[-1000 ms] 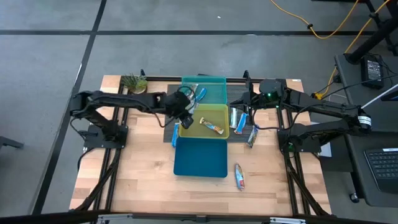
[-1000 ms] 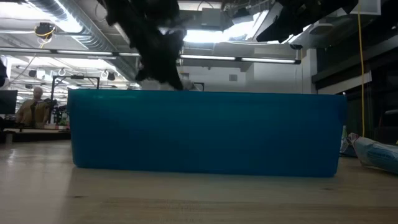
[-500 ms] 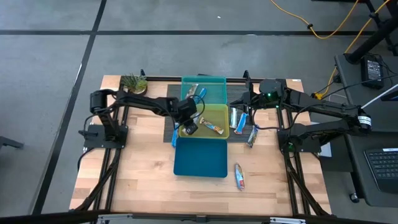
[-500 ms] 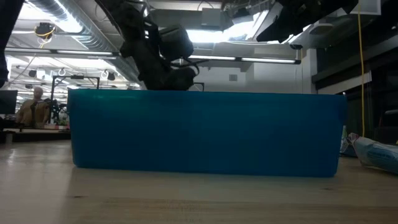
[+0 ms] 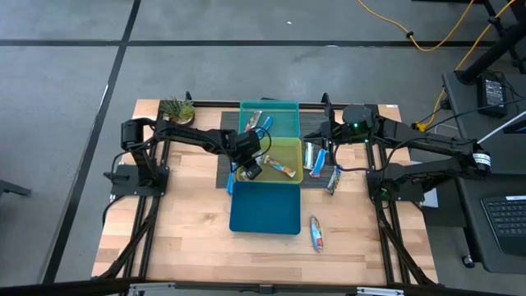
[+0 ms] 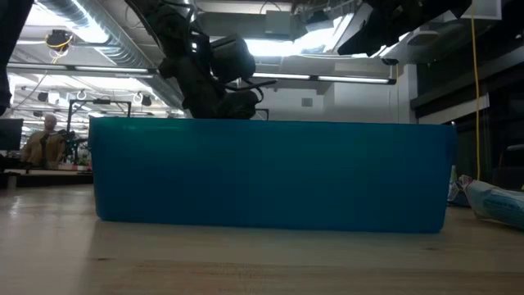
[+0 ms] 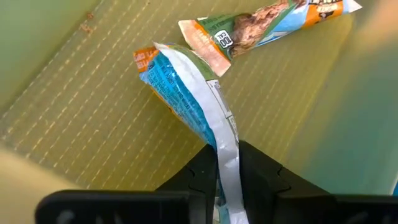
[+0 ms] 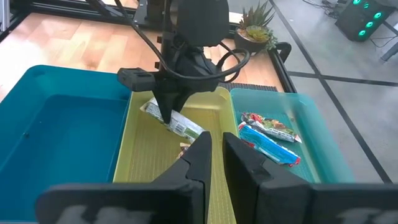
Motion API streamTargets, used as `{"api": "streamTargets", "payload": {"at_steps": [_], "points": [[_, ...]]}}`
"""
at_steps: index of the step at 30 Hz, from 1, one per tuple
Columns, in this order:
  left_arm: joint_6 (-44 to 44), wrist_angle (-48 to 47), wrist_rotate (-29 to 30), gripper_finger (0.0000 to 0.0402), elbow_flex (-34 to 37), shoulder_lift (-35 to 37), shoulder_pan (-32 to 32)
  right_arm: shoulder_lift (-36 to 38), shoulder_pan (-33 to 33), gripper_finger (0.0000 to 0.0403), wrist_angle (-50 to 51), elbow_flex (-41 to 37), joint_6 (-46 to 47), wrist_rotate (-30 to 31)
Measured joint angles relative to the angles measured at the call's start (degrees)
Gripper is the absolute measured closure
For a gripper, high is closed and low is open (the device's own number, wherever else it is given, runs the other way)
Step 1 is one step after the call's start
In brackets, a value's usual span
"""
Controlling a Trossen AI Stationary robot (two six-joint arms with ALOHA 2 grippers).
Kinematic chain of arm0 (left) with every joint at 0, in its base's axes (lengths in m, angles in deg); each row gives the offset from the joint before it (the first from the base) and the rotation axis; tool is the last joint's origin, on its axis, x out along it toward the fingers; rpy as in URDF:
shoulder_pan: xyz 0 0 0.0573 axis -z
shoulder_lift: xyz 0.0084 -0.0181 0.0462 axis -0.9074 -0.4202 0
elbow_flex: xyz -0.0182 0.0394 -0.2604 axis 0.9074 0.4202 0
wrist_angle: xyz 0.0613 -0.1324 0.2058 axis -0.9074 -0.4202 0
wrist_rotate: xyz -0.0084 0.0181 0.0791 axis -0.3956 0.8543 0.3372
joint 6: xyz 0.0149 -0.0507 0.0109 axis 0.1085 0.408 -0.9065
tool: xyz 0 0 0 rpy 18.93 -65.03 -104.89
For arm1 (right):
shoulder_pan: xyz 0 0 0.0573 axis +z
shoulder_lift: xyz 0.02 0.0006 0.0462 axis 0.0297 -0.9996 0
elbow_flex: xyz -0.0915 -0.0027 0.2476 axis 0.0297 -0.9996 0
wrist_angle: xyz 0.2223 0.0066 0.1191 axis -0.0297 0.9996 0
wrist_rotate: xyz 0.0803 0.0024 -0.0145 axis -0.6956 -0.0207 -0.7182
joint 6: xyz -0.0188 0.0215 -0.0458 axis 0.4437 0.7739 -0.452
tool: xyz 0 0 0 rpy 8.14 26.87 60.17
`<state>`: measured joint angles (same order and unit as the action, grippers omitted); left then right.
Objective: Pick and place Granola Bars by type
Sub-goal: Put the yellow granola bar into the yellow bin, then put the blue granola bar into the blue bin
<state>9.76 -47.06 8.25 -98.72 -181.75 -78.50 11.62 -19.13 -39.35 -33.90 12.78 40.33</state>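
My left gripper (image 7: 227,177) reaches down into the yellow-green bin (image 5: 294,149), shut on a blue-and-white granola bar (image 7: 180,87) with an orange end. A second bar with an orange and green wrapper (image 7: 261,25) lies on that bin's floor. The teal bin (image 5: 283,111) behind it holds bars (image 8: 267,138), and the blue bin (image 5: 265,210) stands in front. My right gripper (image 8: 217,155) hovers shut above the bins' right side, touching nothing. My left gripper pinches the bar around its middle between its two fingers, which slant down from the table's left. The bar runs on past the fingertips, and its orange far end (image 7: 146,59) sits on the yellow-green bin's floor.
Loose bars (image 5: 334,178) lie on the table right of the bins (image 5: 312,154), one near the front (image 5: 316,233) and a blue one left of the bins (image 5: 232,177). A small potted plant (image 5: 177,108) stands at the far left. A person sits in the room behind.
My left gripper has sunk into the yellow-green bin with the bar and tipped more steeply down, then slowed. The bar's far end has come down onto the bin's floor.
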Motion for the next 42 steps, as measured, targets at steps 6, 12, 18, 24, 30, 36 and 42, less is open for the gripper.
{"api": "streamTargets", "payload": {"at_steps": [6,12,18,24,30,36,42], "points": [[-2.2,0.0,-0.8,0.0317,-2.1,2.1,0.0,0.0,0.0,0.0359,0.0,0.0,0.0,0.0],[-5.2,-3.6,2.3,0.0288,-5.9,6.4,0.0,0.0,0.0,0.0359,0.0,0.0,0.0,0.0],[-7.8,-15.0,8.8,0.0282,-7.0,14.7,0.0,0.0,0.0,0.0359,0.0,0.0,0.0,0.0],[-6.8,-27.6,16.3,0.0285,-6.9,25.3,1.8,0.0,0.0,0.0359,0.0,0.0,0.1,0.0],[1.8,-28.2,18.9,0.0281,1.3,35.4,5.6,0.0,0.0,0.0359,0.1,0.0,0.1,0.0],[11.0,-20.6,18.7,0.0281,11.7,41.2,9.0,0.0,0.0,0.0359,0.0,0.0,0.2,0.0],[12.3,-16.0,16.8,0.0281,15.4,41.6,10.0,0.0,0.0,0.0359,0.2,0.0,0.7,0.1]]}}
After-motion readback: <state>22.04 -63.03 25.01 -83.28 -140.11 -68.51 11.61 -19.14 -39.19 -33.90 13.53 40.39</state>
